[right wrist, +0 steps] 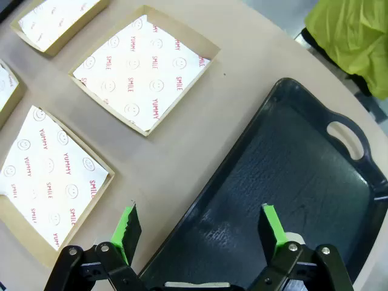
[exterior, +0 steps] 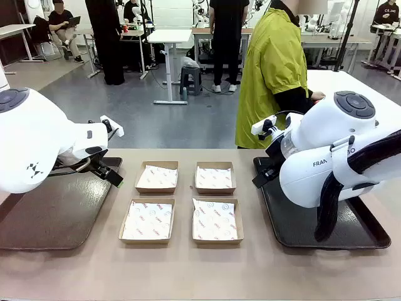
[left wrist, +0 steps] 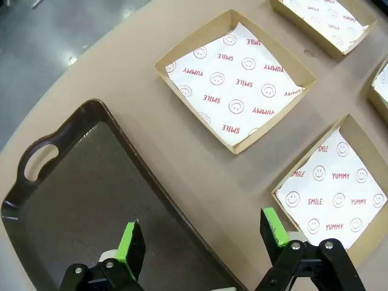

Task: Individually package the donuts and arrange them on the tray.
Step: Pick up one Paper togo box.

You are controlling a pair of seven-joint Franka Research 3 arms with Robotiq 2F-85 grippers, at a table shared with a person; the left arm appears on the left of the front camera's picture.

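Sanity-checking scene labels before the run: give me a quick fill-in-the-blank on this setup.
1. The paper-lined boxes on the table number ____.
2. Their liner print reads SMILE and ____.
3. The left gripper and right gripper both have jaws standing ____.
4. The dark trays beside the boxes number ____.
Missing: four; YUMMY; open; two.

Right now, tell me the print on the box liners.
Red smileys, SMILE and YUMMY on white paper; left wrist view shows it best.
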